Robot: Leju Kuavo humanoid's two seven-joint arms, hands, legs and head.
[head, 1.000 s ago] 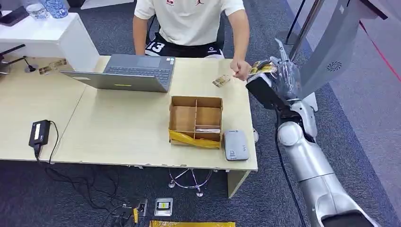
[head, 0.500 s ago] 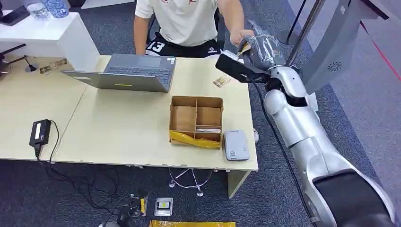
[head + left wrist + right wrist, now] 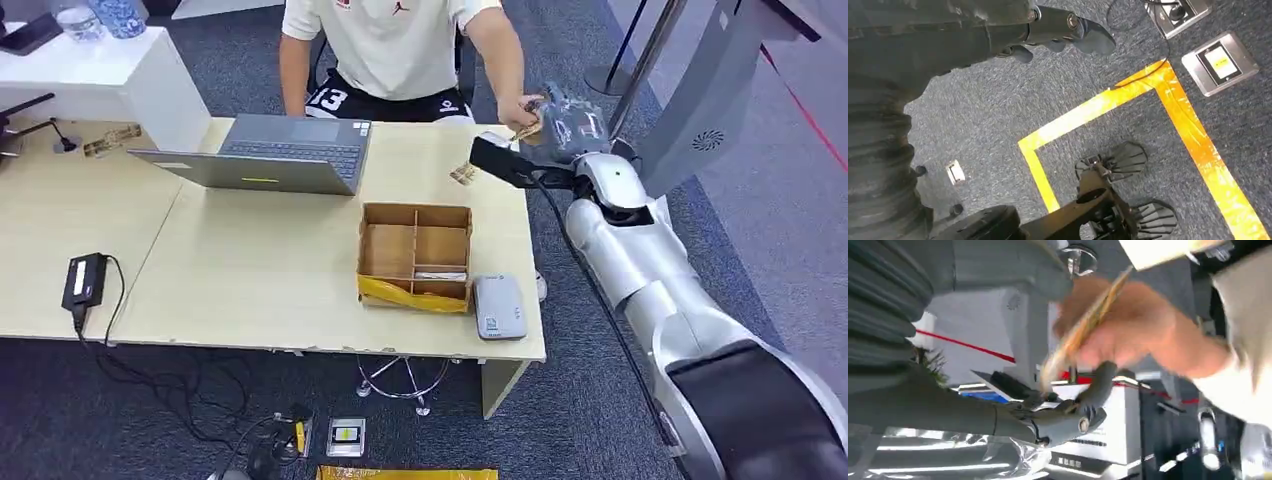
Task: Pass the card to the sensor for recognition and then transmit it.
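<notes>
Right wrist view | thin flat card [image 3: 1083,327] | right hand [image 3: 1048,410] fingers [image 3: 1098,385] touching

Sensor [image 3: 499,308] on table [image 3: 250,280] edge, just R of box [image 3: 415,256].

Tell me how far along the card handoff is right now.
The right hand is raised at the desk's far corner, meeting the person's hand, with the card between them. The handoff is in progress; who holds the card is unclear. The grey reader lies untouched, so whether scanning happened cannot be told.
</notes>
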